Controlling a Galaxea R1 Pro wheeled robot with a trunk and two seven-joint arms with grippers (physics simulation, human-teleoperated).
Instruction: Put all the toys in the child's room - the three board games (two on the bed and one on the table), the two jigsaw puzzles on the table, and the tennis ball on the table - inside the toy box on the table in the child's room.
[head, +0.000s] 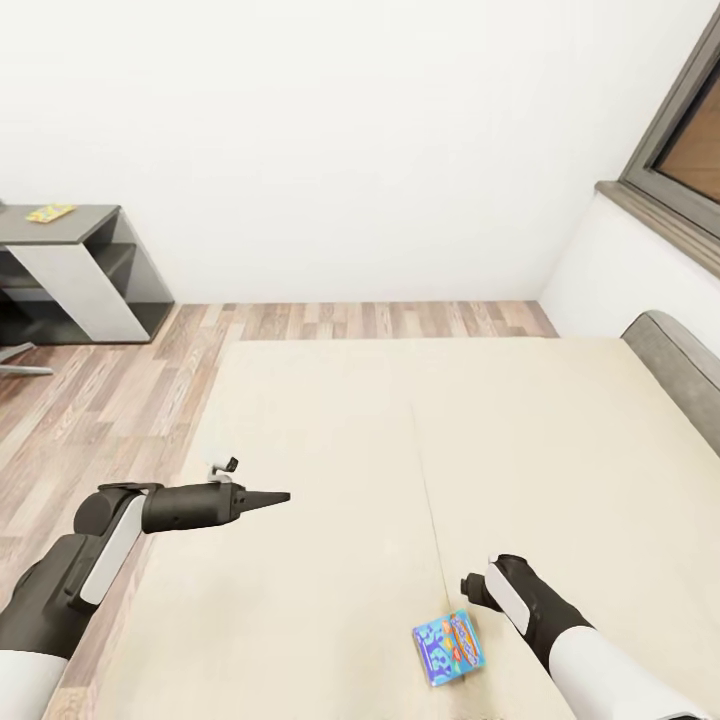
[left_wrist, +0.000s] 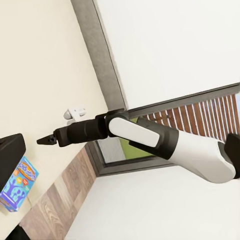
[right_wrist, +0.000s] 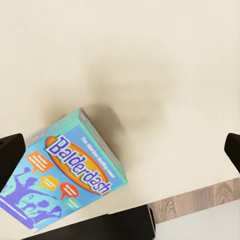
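At the lower centre of the head view we see the light-blue board game (head: 449, 648) lying on the bed (head: 330, 450), our right gripper (right_wrist: 120, 150) spread wide above it, untouching. Mid-left, our left gripper (head: 272, 497) is wide open, holding nothing; upper left, a dark-grey desk (head: 75, 262) carries a jigsaw puzzle (head: 49, 213).

Open mattress surrounds the board game (head: 449, 648) on the bed (head: 330, 480).

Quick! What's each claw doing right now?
Left claw: open, holding nothing.
Right claw: open, empty, above the Balderdash box on the bed.
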